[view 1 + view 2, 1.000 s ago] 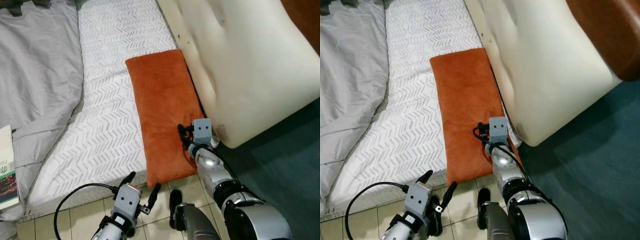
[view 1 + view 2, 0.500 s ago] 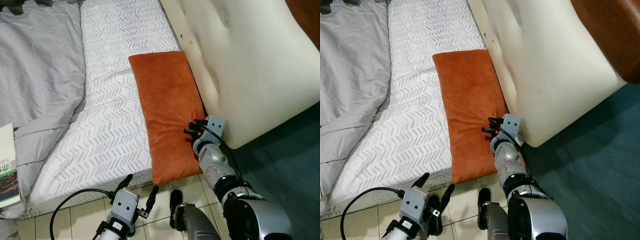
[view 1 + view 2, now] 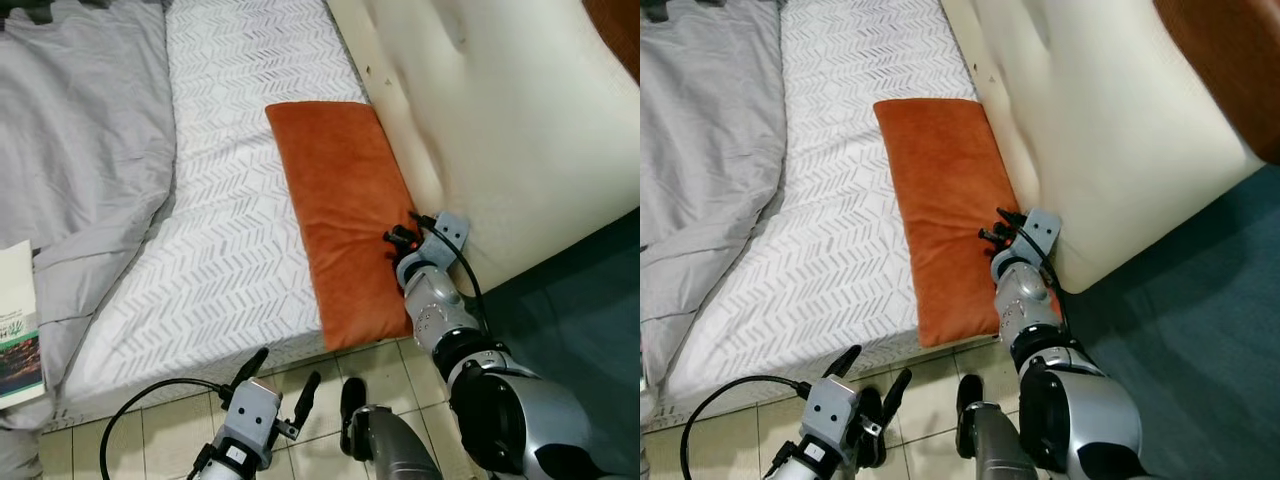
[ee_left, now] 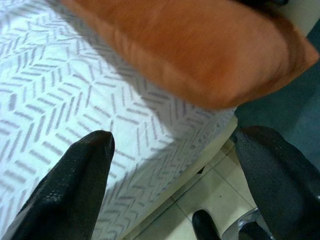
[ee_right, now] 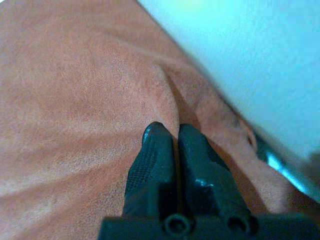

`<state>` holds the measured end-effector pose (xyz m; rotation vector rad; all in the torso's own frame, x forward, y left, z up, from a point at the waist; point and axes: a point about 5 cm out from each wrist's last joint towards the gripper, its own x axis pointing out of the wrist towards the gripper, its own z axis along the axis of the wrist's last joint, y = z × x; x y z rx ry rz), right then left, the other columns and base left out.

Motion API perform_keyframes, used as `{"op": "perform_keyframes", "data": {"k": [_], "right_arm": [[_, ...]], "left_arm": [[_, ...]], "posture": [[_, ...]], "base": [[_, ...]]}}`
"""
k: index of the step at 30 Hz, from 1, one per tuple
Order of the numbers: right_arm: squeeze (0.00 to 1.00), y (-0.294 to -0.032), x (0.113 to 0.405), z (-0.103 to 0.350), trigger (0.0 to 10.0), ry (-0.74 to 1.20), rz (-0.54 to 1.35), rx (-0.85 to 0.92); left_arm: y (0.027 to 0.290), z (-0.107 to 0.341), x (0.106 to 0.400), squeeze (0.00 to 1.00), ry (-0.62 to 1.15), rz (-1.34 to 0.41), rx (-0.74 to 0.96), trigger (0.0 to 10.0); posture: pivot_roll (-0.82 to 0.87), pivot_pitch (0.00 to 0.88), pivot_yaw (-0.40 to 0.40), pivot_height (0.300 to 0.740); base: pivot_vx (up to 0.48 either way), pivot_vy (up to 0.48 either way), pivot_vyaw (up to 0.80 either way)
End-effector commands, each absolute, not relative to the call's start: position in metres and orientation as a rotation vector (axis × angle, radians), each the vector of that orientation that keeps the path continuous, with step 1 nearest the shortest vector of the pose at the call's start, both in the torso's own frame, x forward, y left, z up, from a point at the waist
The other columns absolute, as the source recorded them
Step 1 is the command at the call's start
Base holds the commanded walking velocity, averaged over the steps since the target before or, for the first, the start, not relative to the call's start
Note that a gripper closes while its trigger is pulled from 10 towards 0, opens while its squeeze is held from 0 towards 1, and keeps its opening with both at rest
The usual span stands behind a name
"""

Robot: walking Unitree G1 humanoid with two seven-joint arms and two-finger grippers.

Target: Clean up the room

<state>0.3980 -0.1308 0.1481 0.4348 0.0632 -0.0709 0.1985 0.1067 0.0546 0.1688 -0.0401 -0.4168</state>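
**Right gripper pressed on the orange pillow at the bed's edge**

The orange pillow (image 3: 350, 215) lies lengthwise on the white patterned mattress (image 3: 235, 200), along the side nearest the cream headboard (image 3: 500, 130). Its long edge runs just beside the headboard, and its near end reaches the mattress edge above the tiled floor (image 3: 190, 425).

The right gripper (image 3: 400, 238) rests on the pillow's near right part, close to the headboard. In the right wrist view its two fingers (image 5: 155, 160) lie side by side with no gap, tips touching the orange fabric, where a crease forms; whether any fabric is pinched between them cannot be told.

The left gripper (image 3: 283, 378) is held over the floor, just past the mattress edge and apart from the pillow. Its fingers (image 4: 75, 180) are spread wide, with the mattress corner and the pillow's end seen between them.

A grey blanket (image 3: 85, 150) covers the mattress's left side. A booklet (image 3: 18, 325) lies at the blanket's near edge. Teal carpet (image 3: 590, 310) lies right of the headboard.
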Motion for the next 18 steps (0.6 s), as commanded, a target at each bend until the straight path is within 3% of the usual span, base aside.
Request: {"op": "perform_keyframes", "data": {"k": [1,12,18], "right_arm": [[0.0,-0.156,0.405,0.176,0.0,-0.064,-0.166,0.419],[0.0,-0.181,0.408,0.223,0.0,-0.29,-0.285,0.187],[0.0,-0.189,0.407,0.23,0.0,-0.319,-0.365,0.162]], "left_arm": [[0.107,0.044,0.187,0.0,0.018,-0.427,0.175,10.0],[0.107,0.045,0.186,0.0,0.011,-0.423,0.182,10.0],[0.106,0.046,0.186,0.0,0.007,-0.423,0.183,10.0]], "posture": [[0.14,0.527,-0.043,0.74],[0.13,0.526,-0.047,0.74],[0.14,0.533,-0.047,0.74]], "base": [[0.0,0.0,0.0],[0.0,0.0,0.0],[0.0,0.0,0.0]]}}
